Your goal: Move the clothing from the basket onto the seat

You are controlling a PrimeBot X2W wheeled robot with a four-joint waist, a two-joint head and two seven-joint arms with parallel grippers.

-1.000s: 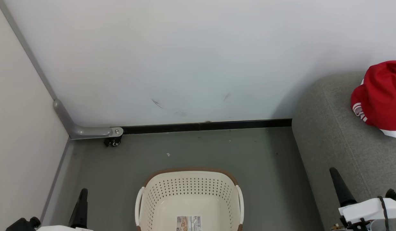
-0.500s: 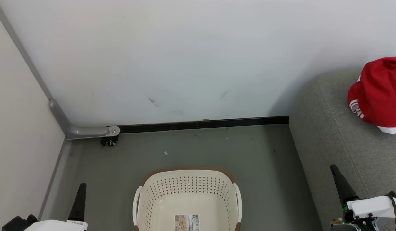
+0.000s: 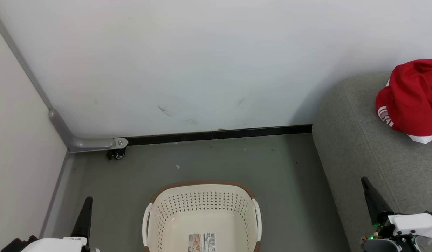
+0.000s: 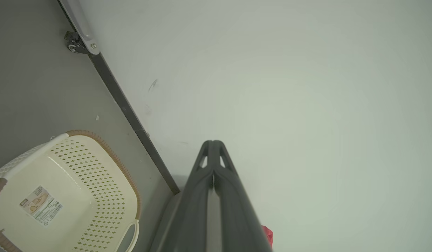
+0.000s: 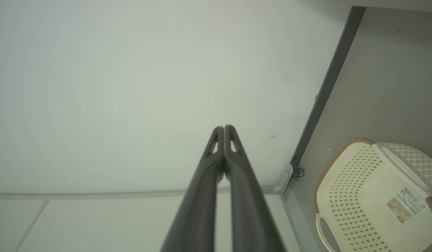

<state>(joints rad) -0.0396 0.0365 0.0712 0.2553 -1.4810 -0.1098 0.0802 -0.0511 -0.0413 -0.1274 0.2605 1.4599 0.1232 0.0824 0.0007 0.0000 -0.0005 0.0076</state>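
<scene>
Head view: the red clothing lies heaped on the grey seat at the right edge of the frame, while the cream basket at bottom centre shows its bare bottom and label sticker. My left pincer and right pincer are both closed on nothing. I judge the fabric light, limp and quick to slump or slide. A raised fold atop the heap is where I would pinch.
</scene>
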